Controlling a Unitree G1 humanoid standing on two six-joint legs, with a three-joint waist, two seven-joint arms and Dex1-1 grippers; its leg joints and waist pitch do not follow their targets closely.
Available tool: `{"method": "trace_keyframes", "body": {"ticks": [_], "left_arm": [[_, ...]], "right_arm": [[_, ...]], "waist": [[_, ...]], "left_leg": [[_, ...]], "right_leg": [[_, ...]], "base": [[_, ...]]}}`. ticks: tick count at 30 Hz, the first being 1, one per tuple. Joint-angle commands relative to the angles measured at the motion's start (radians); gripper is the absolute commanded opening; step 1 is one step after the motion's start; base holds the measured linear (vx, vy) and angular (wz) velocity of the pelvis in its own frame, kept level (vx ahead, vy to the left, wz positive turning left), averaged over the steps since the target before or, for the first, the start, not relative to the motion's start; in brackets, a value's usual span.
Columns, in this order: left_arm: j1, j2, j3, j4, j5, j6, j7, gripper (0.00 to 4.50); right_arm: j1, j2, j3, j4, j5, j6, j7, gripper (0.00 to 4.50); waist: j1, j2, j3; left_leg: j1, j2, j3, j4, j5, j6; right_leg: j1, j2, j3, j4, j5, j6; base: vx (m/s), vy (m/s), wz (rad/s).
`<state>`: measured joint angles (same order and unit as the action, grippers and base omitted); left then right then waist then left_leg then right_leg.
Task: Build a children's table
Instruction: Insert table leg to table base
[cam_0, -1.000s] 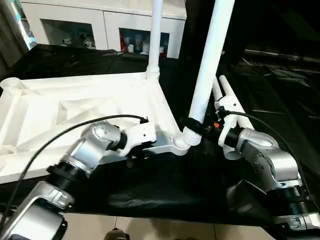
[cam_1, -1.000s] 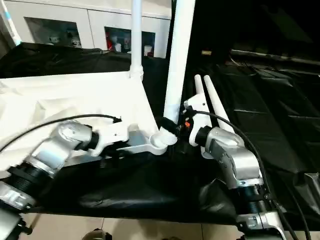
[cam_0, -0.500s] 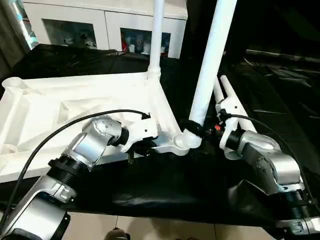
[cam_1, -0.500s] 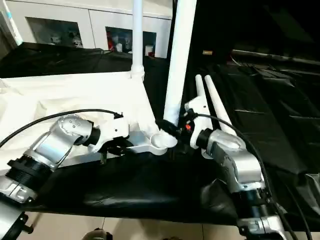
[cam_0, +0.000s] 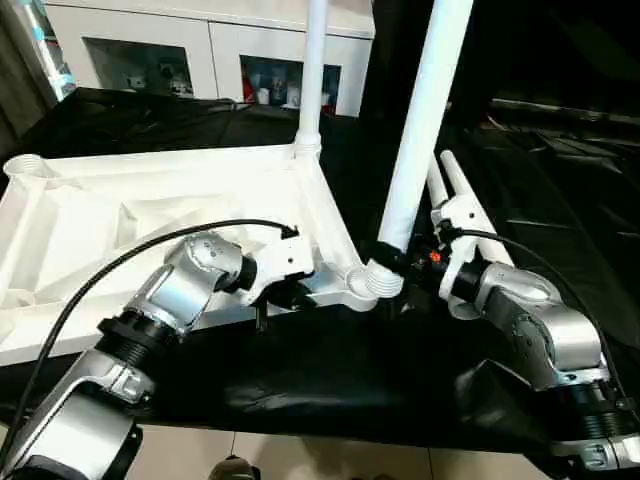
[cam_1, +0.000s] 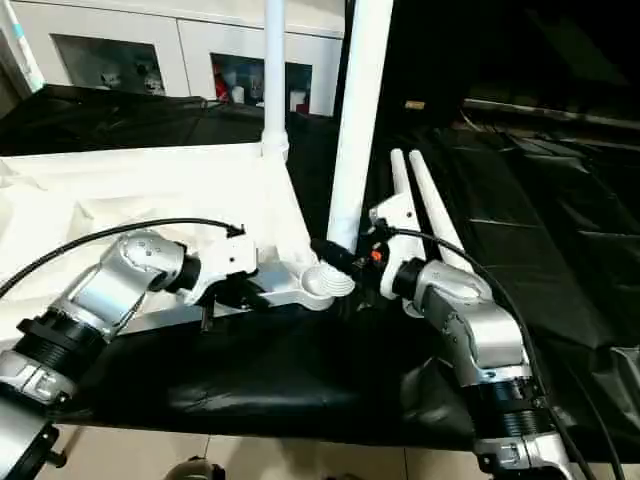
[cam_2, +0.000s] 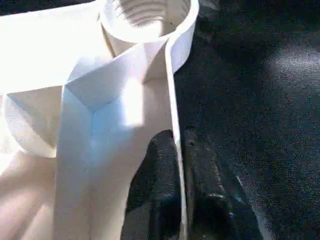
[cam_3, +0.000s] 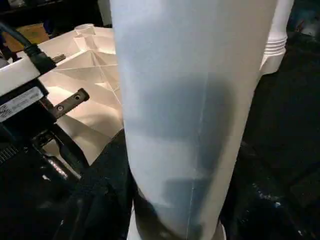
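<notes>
The children's table lies as an upside-down white tabletop (cam_0: 150, 200), ribbed underside up, on a black cloth. One white leg (cam_0: 312, 80) stands upright in the far right corner socket. My left gripper (cam_2: 179, 165) is shut on the tabletop's thin near rim, one black finger on each side, just short of the near right corner socket (cam_2: 145, 15). My right gripper (cam_0: 400, 262) is shut on the lower part of a second leg (cam_0: 420, 130). That leg stands nearly upright with its threaded end at that socket (cam_0: 372, 283).
Two more white legs (cam_0: 455, 185) lie side by side on the black cloth (cam_0: 330, 380) to the right of my right gripper. A white glass-door cabinet (cam_0: 200, 50) stands behind. The cloth's near edge drops to a tiled floor (cam_0: 300, 450).
My left forearm has swung slightly forward along the near rim. The held leg and my right gripper stay where they were.
</notes>
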<state>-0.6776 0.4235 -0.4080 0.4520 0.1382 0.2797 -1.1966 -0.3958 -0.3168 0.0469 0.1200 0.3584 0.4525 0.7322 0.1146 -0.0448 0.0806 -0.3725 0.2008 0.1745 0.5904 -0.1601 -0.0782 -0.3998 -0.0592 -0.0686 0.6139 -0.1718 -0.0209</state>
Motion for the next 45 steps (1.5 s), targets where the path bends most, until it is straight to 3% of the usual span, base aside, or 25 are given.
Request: {"method": "trace_keyframes", "body": {"ticks": [1,13,15,20,24,25,30,37,45], "left_arm": [[-0.019,-0.007,-0.007,0.004,-0.006,-0.007,-0.014,0.00],[-0.005,-0.019,0.016,-0.006,-0.038,-0.011,-0.009,0.00],[0.008,-0.025,0.034,-0.017,-0.065,-0.023,-0.009,0.00],[0.015,-0.043,0.066,-0.011,-0.102,-0.054,-0.003,0.00],[0.017,-0.037,0.062,-0.002,-0.097,-0.060,-0.005,0.00],[0.020,-0.030,0.055,0.005,-0.091,-0.063,-0.009,0.00],[0.024,-0.025,0.050,0.012,-0.082,-0.069,-0.008,0.00],[0.009,-0.021,0.046,0.032,-0.064,-0.075,0.006,0.00],[-0.001,-0.017,0.042,0.040,-0.061,-0.083,0.000,0.00]], "right_arm": [[-0.004,-0.012,-0.015,-0.026,0.013,0.002,0.009,1.89],[-0.016,-0.008,-0.013,-0.011,0.012,0.002,0.014,1.89],[-0.020,-0.007,-0.012,-0.003,0.012,0.000,0.016,1.89],[-0.031,-0.001,-0.013,0.018,0.009,-0.006,0.019,1.89],[-0.041,0.008,-0.012,0.035,0.009,-0.011,0.019,1.89],[-0.051,0.017,-0.008,0.051,0.005,-0.017,0.018,1.89],[-0.069,0.026,0.006,0.075,-0.004,-0.017,0.020,1.89],[-0.097,0.018,0.049,0.123,-0.039,0.000,0.045,1.89],[-0.133,0.029,0.056,0.192,-0.052,-0.021,0.053,1.89]], "waist": [[-0.001,0.014,-0.068],[0.000,0.011,-0.065],[-0.001,0.006,-0.064],[0.000,0.009,-0.065],[-0.003,0.009,-0.068],[-0.005,0.013,-0.066],[-0.005,0.011,-0.064],[-0.006,0.009,-0.060],[-0.009,0.010,-0.062]], "left_leg": [[0.023,0.032,-0.013,-0.074,-0.274,-0.006],[0.021,0.034,-0.014,-0.078,-0.275,-0.006],[0.019,0.033,-0.014,-0.077,-0.273,-0.004],[0.019,0.034,-0.012,-0.077,-0.258,0.001],[0.014,0.034,-0.012,-0.076,-0.224,0.008],[0.014,0.033,-0.011,-0.076,-0.230,0.007],[0.015,0.034,-0.011,-0.077,-0.232,0.006],[0.017,0.035,-0.012,-0.081,-0.268,-0.003],[0.016,0.035,-0.012,-0.080,-0.261,-0.006]], "right_leg": [[0.040,-0.087,0.051,-0.086,-0.318,-0.166],[0.038,-0.088,0.051,-0.088,-0.349,-0.151],[0.038,-0.089,0.051,-0.088,-0.351,-0.153],[0.037,-0.089,0.052,-0.087,-0.328,-0.157],[0.040,-0.087,0.051,-0.079,-0.261,-0.170],[0.038,-0.086,0.051,-0.081,-0.265,-0.171],[0.038,-0.087,0.051,-0.082,-0.276,-0.170],[0.035,-0.090,0.052,-0.091,-0.358,-0.147],[0.036,-0.090,0.053,-0.087,-0.332,-0.158]], "base": [[0.000,0.000,0.00],[0.000,0.000,0.00],[0.000,0.000,0.00],[0.000,0.000,0.00],[0.000,0.000,0.00],[0.000,0.000,0.00],[0.000,0.000,0.00],[0.000,0.000,0.00],[0.000,0.000,0.00]]}}
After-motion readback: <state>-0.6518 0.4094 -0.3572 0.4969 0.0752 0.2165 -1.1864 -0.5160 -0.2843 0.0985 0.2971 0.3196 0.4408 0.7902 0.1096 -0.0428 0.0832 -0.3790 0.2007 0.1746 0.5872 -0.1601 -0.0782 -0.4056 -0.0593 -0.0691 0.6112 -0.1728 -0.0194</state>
